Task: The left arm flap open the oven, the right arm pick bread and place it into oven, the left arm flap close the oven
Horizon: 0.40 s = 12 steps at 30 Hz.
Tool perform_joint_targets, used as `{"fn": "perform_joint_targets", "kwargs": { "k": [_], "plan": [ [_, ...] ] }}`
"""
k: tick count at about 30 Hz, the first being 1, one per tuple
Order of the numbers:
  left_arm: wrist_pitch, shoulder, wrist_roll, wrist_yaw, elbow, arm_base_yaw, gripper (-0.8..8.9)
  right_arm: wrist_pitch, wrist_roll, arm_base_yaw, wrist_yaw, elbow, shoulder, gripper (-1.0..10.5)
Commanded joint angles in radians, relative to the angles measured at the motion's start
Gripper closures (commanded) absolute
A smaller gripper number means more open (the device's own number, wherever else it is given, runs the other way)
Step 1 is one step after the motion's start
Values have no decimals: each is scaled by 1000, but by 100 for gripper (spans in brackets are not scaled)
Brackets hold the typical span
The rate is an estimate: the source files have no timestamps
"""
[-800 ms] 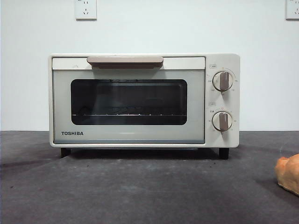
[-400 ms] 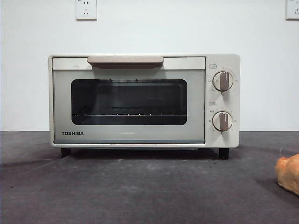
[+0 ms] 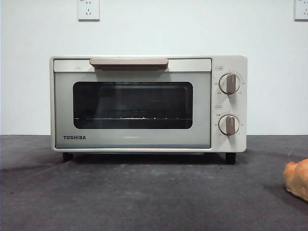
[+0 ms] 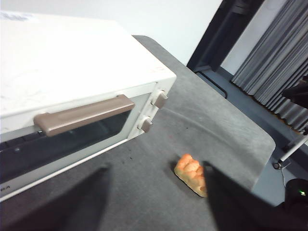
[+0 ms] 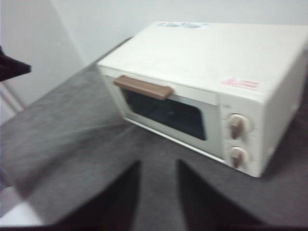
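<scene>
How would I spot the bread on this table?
Find the big cream-white oven standing on the dark table. In front of it, off its knob side, lies the bread, small, orange-brown and lumpy, the only loose thing there.

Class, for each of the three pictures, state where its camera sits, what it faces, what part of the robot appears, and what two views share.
Front view: low at table height, facing the closed oven door; bread at the edge; no robot visible.
Left wrist view: above the oven's handle, looking down; left gripper open.
Right wrist view: raised before the oven, looking obliquely; right gripper open.
Shared: front and left wrist views both show the bread.
</scene>
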Motion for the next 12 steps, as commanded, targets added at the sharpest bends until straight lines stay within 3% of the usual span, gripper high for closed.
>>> {"fn": "perform_joint_targets", "kwargs": {
  "k": [1,5,12],
  "plan": [
    [14,13,17,-13,23,-3,359,8,-11,2,32,17,5,561],
    [14,17,17,-15,23,-3,304,8,-7,2,77,17,5,385],
    [14,20,18,-15,23,-3,310,6,24,2,79,17,5,371]
  ]
}}
